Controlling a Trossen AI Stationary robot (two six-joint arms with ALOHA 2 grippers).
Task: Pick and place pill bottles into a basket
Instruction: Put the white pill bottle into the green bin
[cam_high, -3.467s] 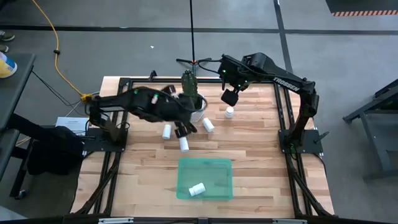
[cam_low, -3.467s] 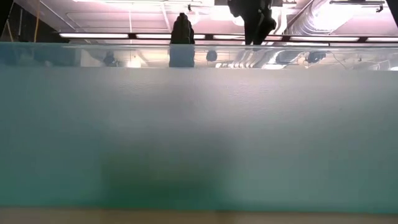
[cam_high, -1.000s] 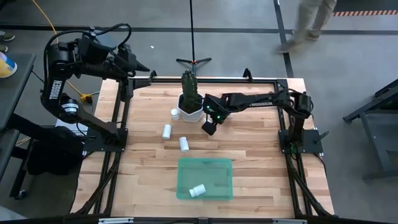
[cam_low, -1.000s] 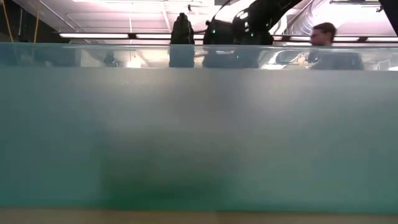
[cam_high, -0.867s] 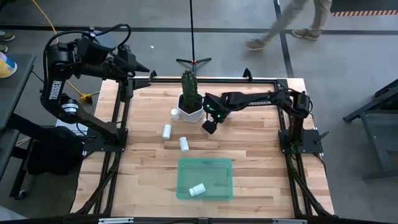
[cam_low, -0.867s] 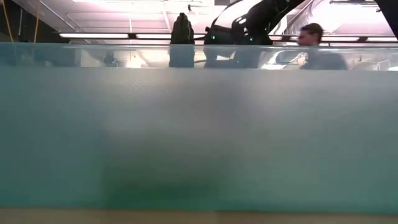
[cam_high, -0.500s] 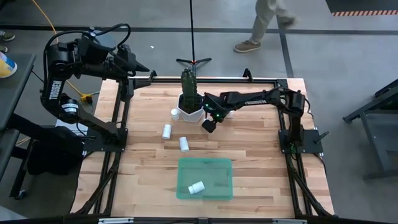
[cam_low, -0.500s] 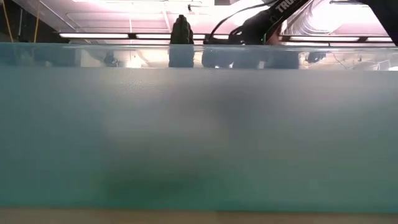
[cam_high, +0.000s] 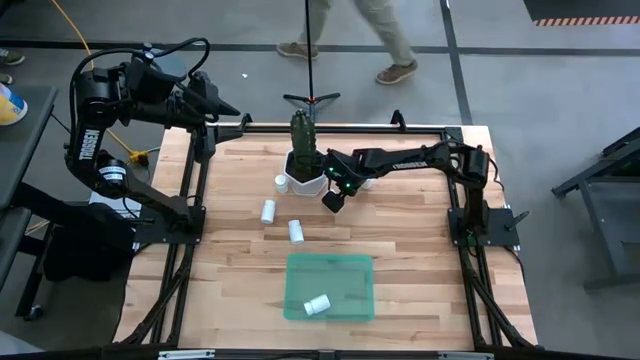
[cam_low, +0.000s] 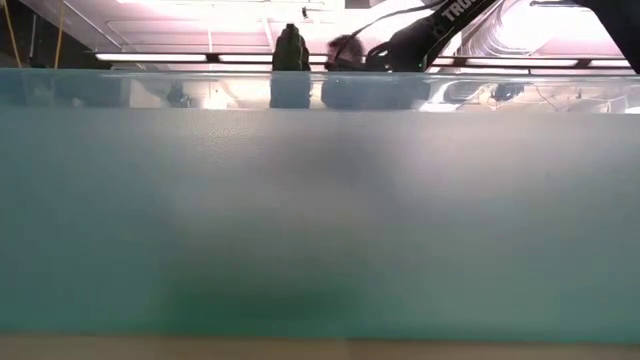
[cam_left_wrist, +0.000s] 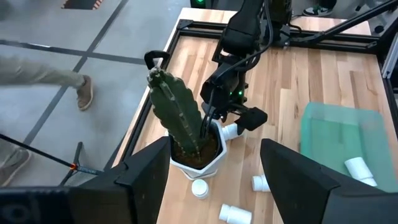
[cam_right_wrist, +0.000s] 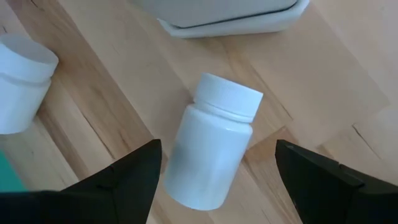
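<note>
Pill bottle (cam_right_wrist: 214, 149) lies beside the pot's edge (cam_right_wrist: 230, 18) between the spread right gripper (cam_high: 332, 200).

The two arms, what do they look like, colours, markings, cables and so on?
Both arms are black, jointed and slender. The right arm carries white lettering on its forearm, spelling TROSSEN, and small green lights near its tool. The left arm has white lettering down its upright link. Each tool has two dark flat fingers.
</note>
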